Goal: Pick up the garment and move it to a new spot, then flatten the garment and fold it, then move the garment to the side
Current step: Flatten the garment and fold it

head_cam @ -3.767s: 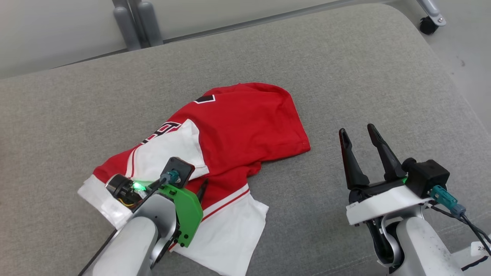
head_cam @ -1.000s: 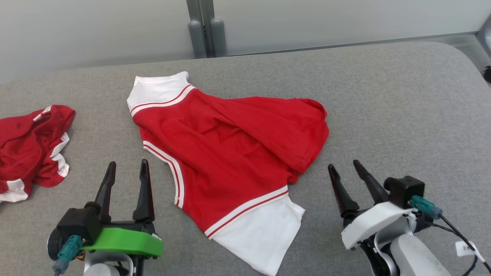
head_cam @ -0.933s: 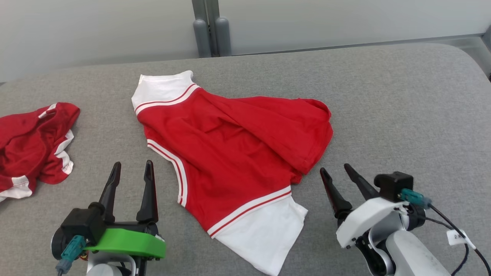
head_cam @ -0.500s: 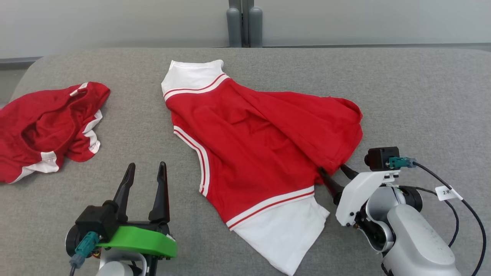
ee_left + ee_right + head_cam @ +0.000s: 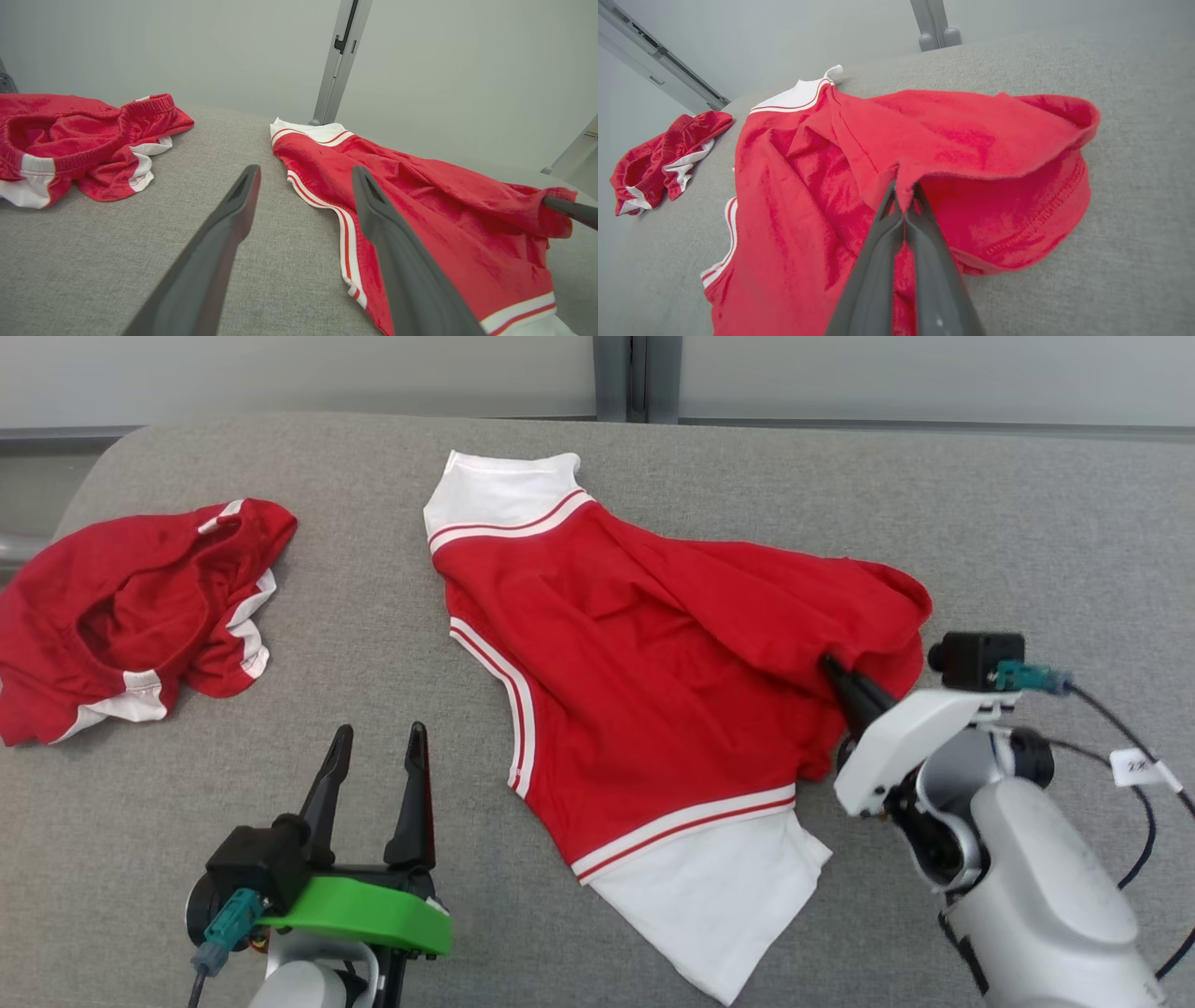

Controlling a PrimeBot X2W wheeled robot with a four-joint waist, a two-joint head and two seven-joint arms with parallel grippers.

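The garment (image 5: 653,663) is a red shirt with white sleeves and striped trim, spread across the middle of the grey cushion (image 5: 392,616). Its right side is folded over in a loose flap (image 5: 971,135). My right gripper (image 5: 834,670) is shut on the edge of that flap, and the wrist view shows the fabric (image 5: 903,186) pinched between the two fingertips and lifted slightly. My left gripper (image 5: 378,742) stands open at the lower left, above bare cushion, a short way left of the shirt's striped edge (image 5: 343,233). The left wrist view also catches the right gripper's finger (image 5: 570,210) at the flap.
A second red garment with white trim (image 5: 131,607) lies bunched at the cushion's left end (image 5: 84,140). A grey wall and a metal post (image 5: 635,378) rise behind the cushion. Bare cushion stretches to the right of the shirt (image 5: 1055,523).
The head camera swung, shifting the whole picture rightward. My right gripper reached forward to the shirt's folded flap and shut on its edge, lifting it slightly. The left gripper stayed open.
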